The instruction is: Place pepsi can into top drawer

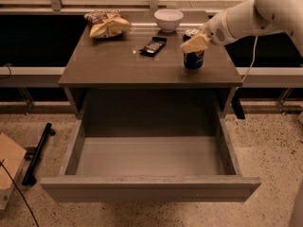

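Observation:
The pepsi can (193, 59), dark blue with a silver top, stands upright on the right side of the tabletop (123, 63). My gripper (194, 44) reaches in from the right on the white arm (246, 15). It sits right at the can's top and hides part of the rim. The top drawer (149, 156) is pulled fully out below the tabletop. Its pale grey bottom is bare and its flat front (151, 188) faces the camera.
A white bowl (168, 19) stands at the back of the table, just behind the can. A yellow chip bag (106, 23) lies at the back left and a black snack bar (153, 45) in the middle. A cardboard box (9, 164) and a black pole (38, 152) lie on the floor at left.

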Controlling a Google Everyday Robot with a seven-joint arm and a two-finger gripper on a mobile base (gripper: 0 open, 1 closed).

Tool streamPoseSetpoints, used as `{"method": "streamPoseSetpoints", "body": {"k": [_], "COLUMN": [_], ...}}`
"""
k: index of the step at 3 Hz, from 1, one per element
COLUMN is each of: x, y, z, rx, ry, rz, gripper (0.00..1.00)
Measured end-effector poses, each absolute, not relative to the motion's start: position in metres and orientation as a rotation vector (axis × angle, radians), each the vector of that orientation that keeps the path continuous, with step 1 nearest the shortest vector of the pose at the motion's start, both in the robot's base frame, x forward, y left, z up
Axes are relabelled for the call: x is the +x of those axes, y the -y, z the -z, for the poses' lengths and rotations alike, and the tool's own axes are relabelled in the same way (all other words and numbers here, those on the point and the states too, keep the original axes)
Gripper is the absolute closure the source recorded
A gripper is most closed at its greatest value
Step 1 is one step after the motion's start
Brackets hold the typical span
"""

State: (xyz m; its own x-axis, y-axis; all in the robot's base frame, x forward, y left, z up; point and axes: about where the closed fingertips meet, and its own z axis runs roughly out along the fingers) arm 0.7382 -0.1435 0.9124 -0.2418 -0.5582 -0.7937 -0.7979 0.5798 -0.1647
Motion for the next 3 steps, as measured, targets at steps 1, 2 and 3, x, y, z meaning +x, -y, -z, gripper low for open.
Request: {"method": "streamPoseSetpoints", "body": {"k": [1, 2, 3], "x": [0.692, 0.602, 0.540], "y": [0.134, 0.111, 0.096], "z": [-0.932, -0.933, -0.915], "rx": [-1.186, -1.282, -1.342], "ry": [-1.876, -1.807, -1.781], "rz": [-0.328, -0.368, -0.418], "gripper": [1.00, 1.00, 1.00]}}
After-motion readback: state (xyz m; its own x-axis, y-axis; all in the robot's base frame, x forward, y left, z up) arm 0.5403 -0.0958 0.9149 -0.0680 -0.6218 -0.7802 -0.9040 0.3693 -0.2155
